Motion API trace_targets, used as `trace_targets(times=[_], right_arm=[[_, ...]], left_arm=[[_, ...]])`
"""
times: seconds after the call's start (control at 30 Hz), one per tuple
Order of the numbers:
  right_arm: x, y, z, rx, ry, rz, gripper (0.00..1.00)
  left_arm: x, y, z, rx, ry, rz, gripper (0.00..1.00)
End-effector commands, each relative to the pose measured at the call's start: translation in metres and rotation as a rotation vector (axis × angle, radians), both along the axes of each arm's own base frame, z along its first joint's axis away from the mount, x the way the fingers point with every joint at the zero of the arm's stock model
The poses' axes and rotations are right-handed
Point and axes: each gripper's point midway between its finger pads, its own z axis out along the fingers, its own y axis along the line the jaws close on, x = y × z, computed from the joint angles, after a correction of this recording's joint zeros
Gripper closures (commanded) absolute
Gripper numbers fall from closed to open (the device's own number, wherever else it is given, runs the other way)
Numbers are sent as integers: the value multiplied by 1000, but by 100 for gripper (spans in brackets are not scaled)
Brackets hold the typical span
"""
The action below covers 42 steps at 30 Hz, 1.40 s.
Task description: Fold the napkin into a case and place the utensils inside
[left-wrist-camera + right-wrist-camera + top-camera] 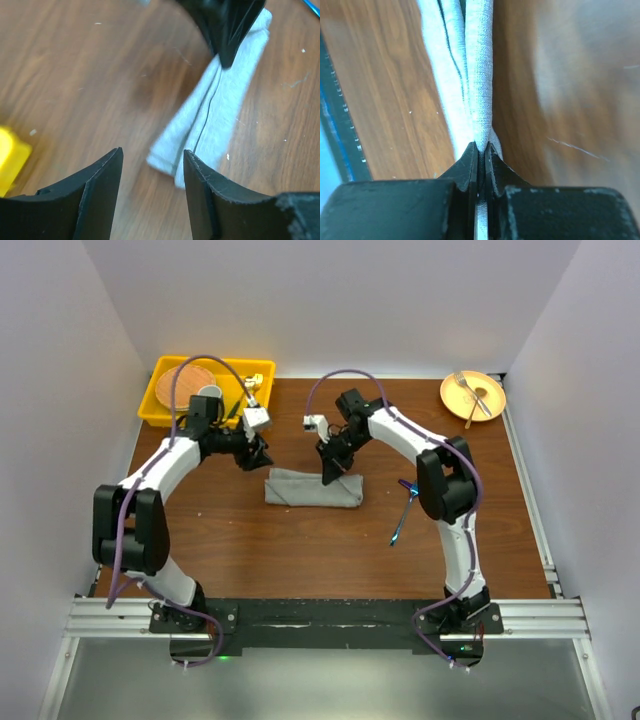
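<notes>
Lying folded into a narrow grey strip on the wooden table (300, 550), the napkin (313, 488) (220, 115) (479, 75) shows a long seam running down its length. The right gripper (330, 478) (481, 150) stands over the napkin's right half with its jaws pressed together on a raised ridge of the cloth, so the fabric is pinched between the fingertips. The left gripper (258, 458) (152, 152) hovers just off the napkin's left end, up and to the far side of it, jaws parted and holding nothing, with bare wood between them. To the right of the napkin, apart from it, lie the blue-handled utensils (405, 510), partly hidden by the right arm. Well beyond the napkin's left end sits a yellow bin (160, 405); far off to its right, an orange plate (447, 395) carries a fork (470, 390).
</notes>
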Motion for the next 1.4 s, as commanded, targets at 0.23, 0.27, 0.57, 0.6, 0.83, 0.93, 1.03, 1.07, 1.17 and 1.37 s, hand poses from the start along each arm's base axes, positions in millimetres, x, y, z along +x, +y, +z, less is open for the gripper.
trace_targets(times=[0.23, 0.27, 0.57, 0.6, 0.83, 0.93, 1.03, 1.07, 1.17, 1.37], right_arm=[[48, 0, 88, -16, -604, -19, 100], [47, 1, 85, -31, -640, -16, 100], [30, 8, 50, -187, -915, 3, 100], [18, 9, 43, -198, -924, 36, 100], [-22, 20, 36, -208, -1047, 147, 100], [-39, 26, 27, -218, -1076, 201, 100], [-52, 33, 23, -225, -1102, 233, 100], [-59, 38, 21, -223, -1104, 253, 100], [-75, 41, 12, -246, -1096, 304, 94], [-114, 49, 4, -225, -1096, 387, 67]], left_arm=[[4, 29, 26, -87, 9, 181, 43], [5, 32, 27, -87, 9, 193, 43], [-7, 45, 28, -76, 16, 239, 43], [-11, 45, 27, -79, 20, 242, 43], [-17, 62, 22, -118, 75, 335, 43], [-18, 68, 18, -134, 106, 371, 44], [-21, 73, 12, -140, 130, 392, 44], [-23, 74, 11, -140, 134, 396, 44], [-28, 76, 7, -131, 143, 396, 44], [-43, 76, 2, -117, 153, 371, 45]])
